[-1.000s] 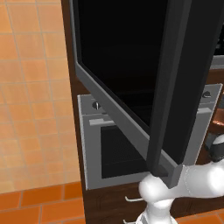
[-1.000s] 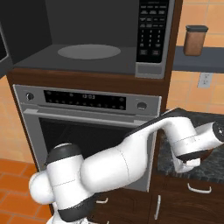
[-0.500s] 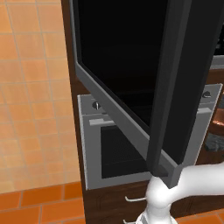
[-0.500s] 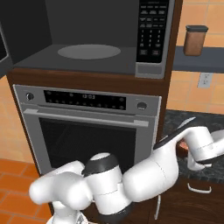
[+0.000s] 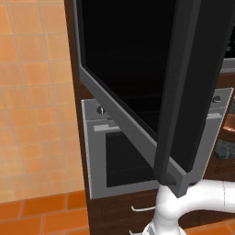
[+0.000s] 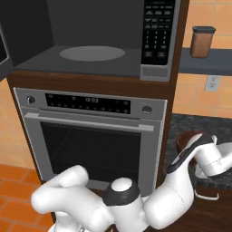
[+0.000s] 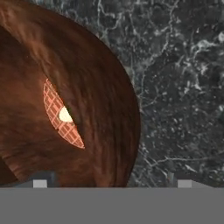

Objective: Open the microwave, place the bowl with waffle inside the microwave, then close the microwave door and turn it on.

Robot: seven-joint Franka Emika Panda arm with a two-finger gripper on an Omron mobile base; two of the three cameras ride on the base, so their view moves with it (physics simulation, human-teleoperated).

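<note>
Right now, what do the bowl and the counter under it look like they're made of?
The bowl looks like dark reddish-brown wood with a smooth finish: streaky grain runs along its wall. The counter looks like polished dark stone, perhaps granite: grey with pale speckles and veins.

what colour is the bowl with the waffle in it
Dark reddish-brown, with a wood-like grain; the bowl shows best in the hand view.

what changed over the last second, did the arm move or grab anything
The arm swung lower and further right, out over the dark speckled counter, bringing the open claw down over the bowl with the waffle in it. Nothing has been taken hold of yet. The microwave door stayed swung open, the microwave cavity stayed bare with its turntable, and the oven stayed shut.
</note>
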